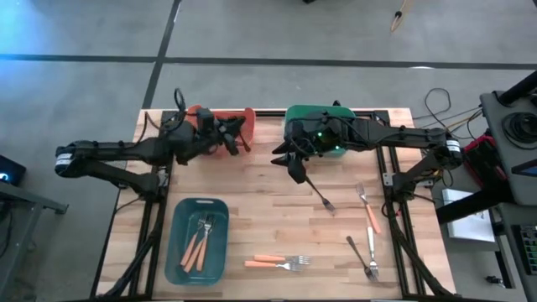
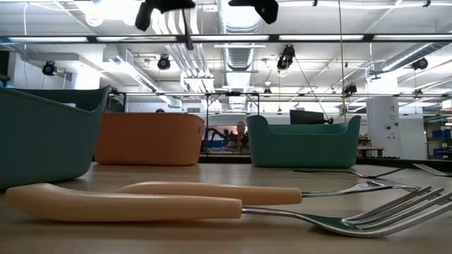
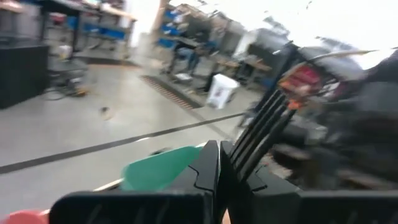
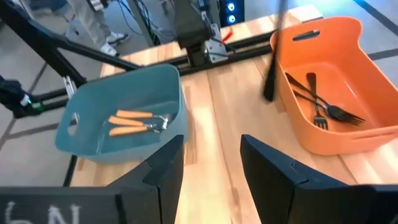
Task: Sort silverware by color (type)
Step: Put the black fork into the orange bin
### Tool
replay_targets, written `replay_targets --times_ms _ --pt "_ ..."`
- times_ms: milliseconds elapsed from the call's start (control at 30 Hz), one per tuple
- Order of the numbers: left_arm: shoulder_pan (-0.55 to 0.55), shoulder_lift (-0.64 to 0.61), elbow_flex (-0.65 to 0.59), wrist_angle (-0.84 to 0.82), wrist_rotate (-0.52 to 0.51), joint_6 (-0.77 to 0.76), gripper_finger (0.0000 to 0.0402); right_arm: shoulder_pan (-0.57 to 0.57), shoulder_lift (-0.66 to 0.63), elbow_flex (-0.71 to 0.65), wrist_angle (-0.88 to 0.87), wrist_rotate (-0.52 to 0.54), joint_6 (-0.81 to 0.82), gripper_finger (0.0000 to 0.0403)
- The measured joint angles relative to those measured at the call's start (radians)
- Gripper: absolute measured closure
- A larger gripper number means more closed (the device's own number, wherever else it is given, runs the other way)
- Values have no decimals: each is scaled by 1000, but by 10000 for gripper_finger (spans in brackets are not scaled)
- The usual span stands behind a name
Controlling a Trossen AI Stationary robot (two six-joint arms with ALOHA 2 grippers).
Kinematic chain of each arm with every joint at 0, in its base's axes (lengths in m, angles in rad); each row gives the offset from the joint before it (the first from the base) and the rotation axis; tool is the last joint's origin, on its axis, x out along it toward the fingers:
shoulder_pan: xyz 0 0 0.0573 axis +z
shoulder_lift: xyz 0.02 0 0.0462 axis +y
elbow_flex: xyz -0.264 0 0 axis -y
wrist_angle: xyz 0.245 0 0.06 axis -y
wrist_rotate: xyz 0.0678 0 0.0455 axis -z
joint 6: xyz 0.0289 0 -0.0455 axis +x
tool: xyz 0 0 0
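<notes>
Over the far edge of the light wooden slat table (image 1: 268, 210), the left gripper (image 1: 239, 132) hangs above the orange rectangular plastic bin (image 1: 201, 113), its fingers pressed together on an all-black fork (image 3: 264, 121) whose tines stand up past the fingertips in the left wrist view. The right gripper (image 1: 289, 164) hovers over bare wood just in front of the green rectangular plastic bin (image 1: 315, 113), its two dark fingers (image 4: 165, 165) standing apart with nothing between them. Just beside it on the table lies a dark-handled fork (image 1: 319, 193), angled away toward the near right.

Inside the orange bin, seen from the right wrist, rest more black forks (image 4: 317, 102), lying loosely crossed. A teal rectangular plastic bin (image 1: 197, 239) sits near the front left of the table and holds orange-handled forks with metal heads (image 1: 200, 239) (a small cluster, lying side by side). Two more orange-handled forks (image 1: 277, 262) lie on the wood just right of that bin, almost parallel; they fill the foreground of the low view. Toward the right side of the table lies another orange-handled fork (image 1: 367, 210), and nearer the front a silver-handled fork (image 1: 362, 256), the two well apart from the bins.
</notes>
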Motion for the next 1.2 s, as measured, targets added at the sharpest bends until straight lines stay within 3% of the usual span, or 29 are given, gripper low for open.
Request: replay_targets --times_ms 433,633,867,1200 --pt "377 33 0 -432 87 70 401 -37 -1 0 -59 2 -125 250" --pt "494 109 0 -523 105 124 401 -108 0 -2 -40 18 -128 250" --pt "534 220 0 -583 167 165 401 -202 21 -2 -25 79 -109 250" --pt "532 245 0 -656 200 135 401 -268 38 -2 -15 79 -73 250"
